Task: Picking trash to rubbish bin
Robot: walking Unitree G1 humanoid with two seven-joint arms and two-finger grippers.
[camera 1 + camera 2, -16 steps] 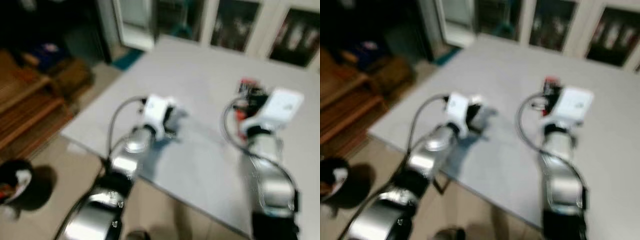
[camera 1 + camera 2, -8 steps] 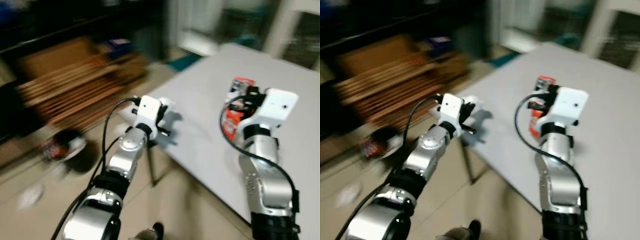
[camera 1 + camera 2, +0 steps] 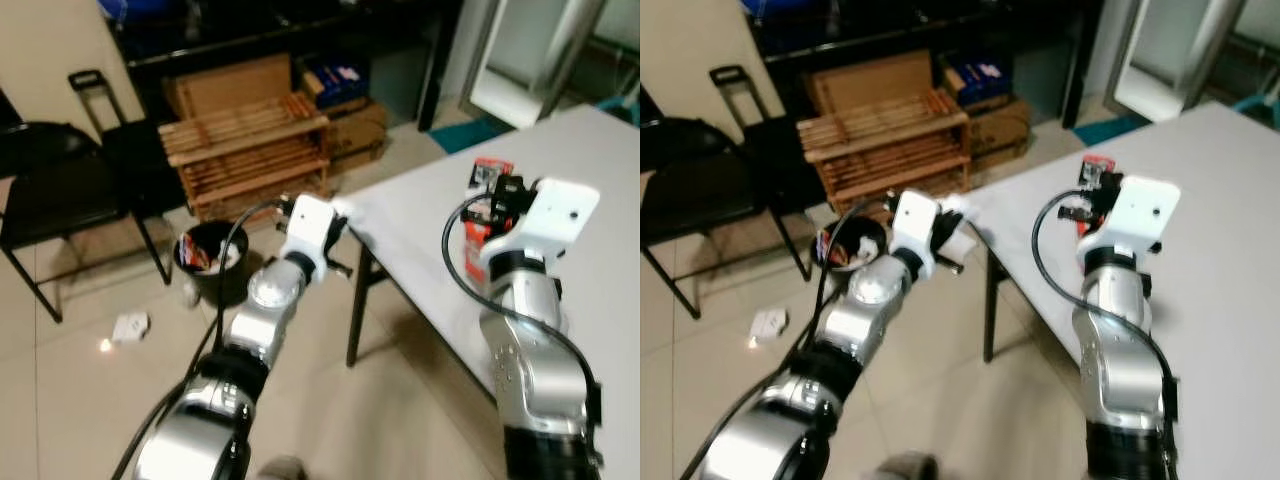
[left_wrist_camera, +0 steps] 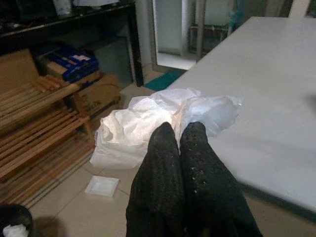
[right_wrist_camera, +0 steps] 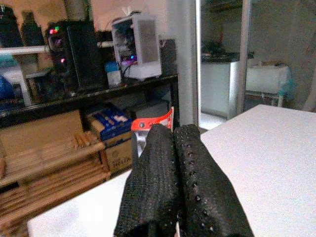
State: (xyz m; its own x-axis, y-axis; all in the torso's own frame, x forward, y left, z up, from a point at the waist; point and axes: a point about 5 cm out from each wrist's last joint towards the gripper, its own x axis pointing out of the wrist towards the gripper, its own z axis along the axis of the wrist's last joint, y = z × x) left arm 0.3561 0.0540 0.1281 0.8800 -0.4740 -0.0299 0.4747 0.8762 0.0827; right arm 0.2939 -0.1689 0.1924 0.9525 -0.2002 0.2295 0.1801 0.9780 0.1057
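Trash in both grippers: the left gripper (image 4: 180,136) has its jaws pinched together on a crumpled white wrapper (image 4: 148,126), which bulges out beyond the fingertips, hanging past the corner of the white surface (image 3: 590,160). Over on the other arm, the right gripper (image 5: 173,136) is raised above the surface with jaws closed tight on a red-and-white packet (image 3: 482,205), its red edge poking out just past the tips. Down on the tiled floor sits the black bin (image 3: 212,262), well apart from both grippers, already with some rubbish inside. Beside it, a wooden rack (image 3: 245,150), a black chair (image 3: 60,190), and a small white scrap (image 3: 130,326) on the tiles.
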